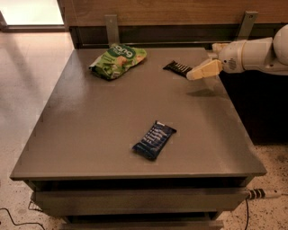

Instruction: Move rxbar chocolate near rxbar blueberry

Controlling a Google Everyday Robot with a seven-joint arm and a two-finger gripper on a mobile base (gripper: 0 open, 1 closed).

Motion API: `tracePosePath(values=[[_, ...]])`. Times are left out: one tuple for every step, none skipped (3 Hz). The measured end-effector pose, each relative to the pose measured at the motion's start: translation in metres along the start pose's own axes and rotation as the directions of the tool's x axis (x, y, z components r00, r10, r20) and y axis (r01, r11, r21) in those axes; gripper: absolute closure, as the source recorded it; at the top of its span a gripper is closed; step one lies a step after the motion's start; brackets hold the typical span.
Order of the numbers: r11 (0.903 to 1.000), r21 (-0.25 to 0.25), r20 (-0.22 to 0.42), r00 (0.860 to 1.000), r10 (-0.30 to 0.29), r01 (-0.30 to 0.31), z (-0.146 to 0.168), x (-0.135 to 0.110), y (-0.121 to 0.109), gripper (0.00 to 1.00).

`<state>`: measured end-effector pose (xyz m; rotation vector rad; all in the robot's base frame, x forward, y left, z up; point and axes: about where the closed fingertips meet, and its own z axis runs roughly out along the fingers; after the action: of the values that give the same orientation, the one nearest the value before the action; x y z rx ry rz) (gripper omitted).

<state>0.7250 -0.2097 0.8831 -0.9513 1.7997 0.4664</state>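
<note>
Hovering jaws by one chocolate bar [177,68]; one blueberry [154,139]

Single view, high above the near edge of the table [81,134], tilted down, facing the back wall [180,11]. Near enough to hold nearly all of it. Gripper [192,75] at far right.

office-like room | grey counter [90,134], terrazzo floor [22,99] | gripper [194,74] over counter's right

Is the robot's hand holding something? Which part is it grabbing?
Nothing, it seems. The beige gripper hovers right beside one end of the small flat black snack bar, which lies on the grey table.
</note>
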Motion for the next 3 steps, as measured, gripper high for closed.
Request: tracePosePath(values=[[0.9989, -0.025, -0.053, 0.998, 0.039, -0.04, 0.038, 0.016, 0.0, 0.0], [0.9961, -0.047, -0.092, 0.993, 0.07, -0.075, 0.063, 0.03, 0.004, 0.0], [0.9902, -0.087, -0.093, 0.99, 0.101, -0.11, 0.09, 0.044, 0.012, 0.27]])
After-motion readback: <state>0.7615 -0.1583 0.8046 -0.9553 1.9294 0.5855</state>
